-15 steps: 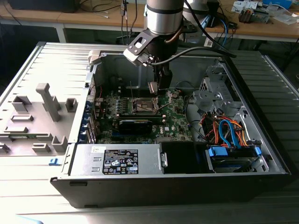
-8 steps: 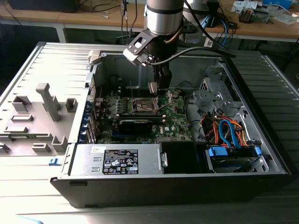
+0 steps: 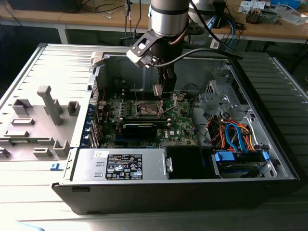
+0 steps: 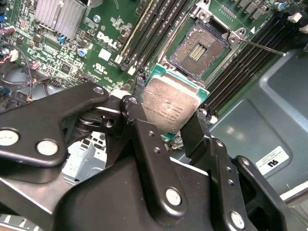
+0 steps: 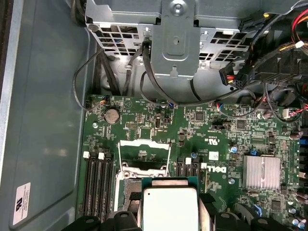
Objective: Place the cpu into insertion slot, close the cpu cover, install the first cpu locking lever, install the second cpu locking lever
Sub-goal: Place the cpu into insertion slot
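Grey ribbed metal tabletop (image 3: 33,197) spans the foreground, unevenly lit. Behind: long light-brown wooden workbench (image 3: 96,18) on white legs (image 3: 63,33), loose cables (image 3: 232,26) and small clutter on its top.

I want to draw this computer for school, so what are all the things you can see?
computer case: one, grey and black, lying open.
circuit board: one, green, on the case floor.
insertion slot: one, dark with shiny rim, on the board, uncovered.
cpu: one, silvery-grey, held above the board.
heatsink: one, silver, on the board.
power supply box: one, grey with black label, inside the case's near wall.
cables: one bundle, orange and blue, toward the exterior view's right.
plastic fixture: one, grey, at the exterior view's left.
arm: one, silver, above the case.
gripper: one, black, shut on the cpu.
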`<state>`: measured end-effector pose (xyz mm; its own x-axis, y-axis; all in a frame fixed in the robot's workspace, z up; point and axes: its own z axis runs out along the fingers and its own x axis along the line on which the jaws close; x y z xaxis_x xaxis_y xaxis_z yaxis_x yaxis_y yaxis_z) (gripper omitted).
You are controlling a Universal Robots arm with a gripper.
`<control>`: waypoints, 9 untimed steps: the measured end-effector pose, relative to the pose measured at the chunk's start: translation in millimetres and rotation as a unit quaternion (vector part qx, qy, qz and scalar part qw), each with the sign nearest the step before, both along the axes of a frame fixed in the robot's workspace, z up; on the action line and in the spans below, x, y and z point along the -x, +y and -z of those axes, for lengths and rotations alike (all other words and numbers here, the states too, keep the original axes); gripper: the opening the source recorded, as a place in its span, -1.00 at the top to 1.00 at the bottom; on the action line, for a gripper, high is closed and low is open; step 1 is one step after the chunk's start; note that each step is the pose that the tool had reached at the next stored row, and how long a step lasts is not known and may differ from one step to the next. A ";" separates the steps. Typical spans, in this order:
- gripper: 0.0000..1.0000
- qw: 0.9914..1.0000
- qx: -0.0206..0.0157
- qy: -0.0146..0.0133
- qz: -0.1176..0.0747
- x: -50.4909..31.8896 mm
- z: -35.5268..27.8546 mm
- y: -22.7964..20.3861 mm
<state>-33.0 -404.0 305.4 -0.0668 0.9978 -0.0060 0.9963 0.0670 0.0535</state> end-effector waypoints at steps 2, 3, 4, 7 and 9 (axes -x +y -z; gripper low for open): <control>-0.09 1.000 0.000 0.000 0.004 0.0 0.1 0.0; -0.09 1.000 0.000 0.000 0.005 0.0 0.1 0.0; -0.09 1.000 0.000 0.000 0.011 0.0 0.3 0.0; -0.09 1.000 0.000 0.000 0.029 0.0 1.1 0.0; -0.09 1.000 0.000 0.000 0.029 0.1 1.5 0.0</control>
